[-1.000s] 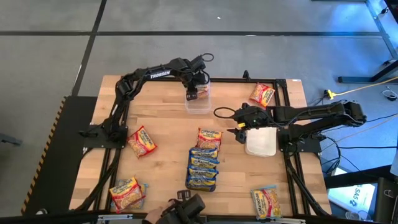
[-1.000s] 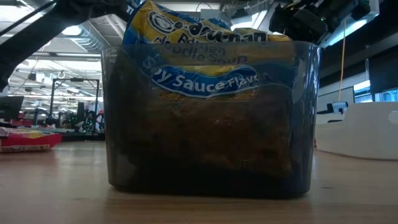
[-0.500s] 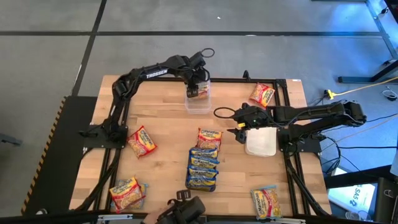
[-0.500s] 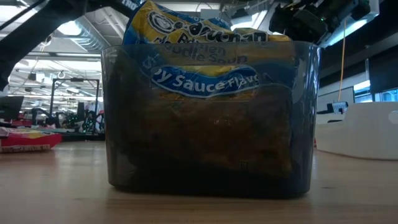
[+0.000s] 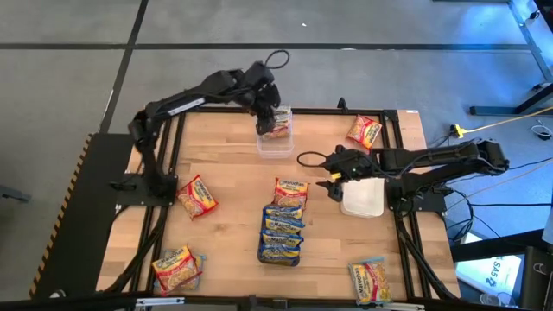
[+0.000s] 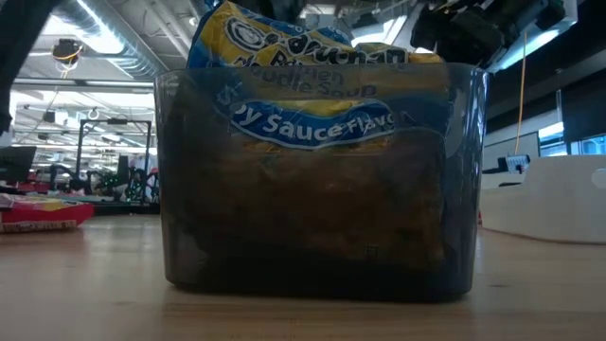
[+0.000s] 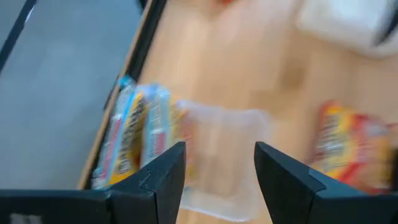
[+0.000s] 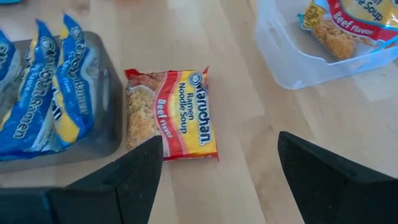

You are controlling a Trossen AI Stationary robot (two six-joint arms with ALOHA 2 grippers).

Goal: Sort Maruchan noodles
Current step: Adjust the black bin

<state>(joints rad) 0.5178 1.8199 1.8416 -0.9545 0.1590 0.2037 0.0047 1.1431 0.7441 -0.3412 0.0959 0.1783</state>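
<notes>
Maruchan noodles lie scattered. Packets stand on edge inside the clear tub (image 5: 275, 143) at the far middle. Several blue packets (image 5: 282, 235) stand in the dark grey tray (image 6: 312, 275), with a red beef packet (image 8: 171, 115) flat on the table beside it. My left gripper (image 5: 268, 112) hangs open above the tub, nothing between its fingers (image 7: 168, 174). My right gripper (image 5: 331, 180) waits open and clear of everything beside the white tray (image 5: 365, 199).
Loose packets lie at the far right (image 5: 365, 131), the left (image 5: 197, 197), the near left (image 5: 177, 268) and the near right (image 5: 370, 281). Bare wood (image 5: 229, 160) lies between the tub and the left packet. A black frame (image 5: 346, 111) edges the table.
My left gripper has risen out of the clear tub and drawn a little toward the table's far edge, its fingers still apart. The packets stay in the tub. A dark object at the table's near edge has gone from view.
</notes>
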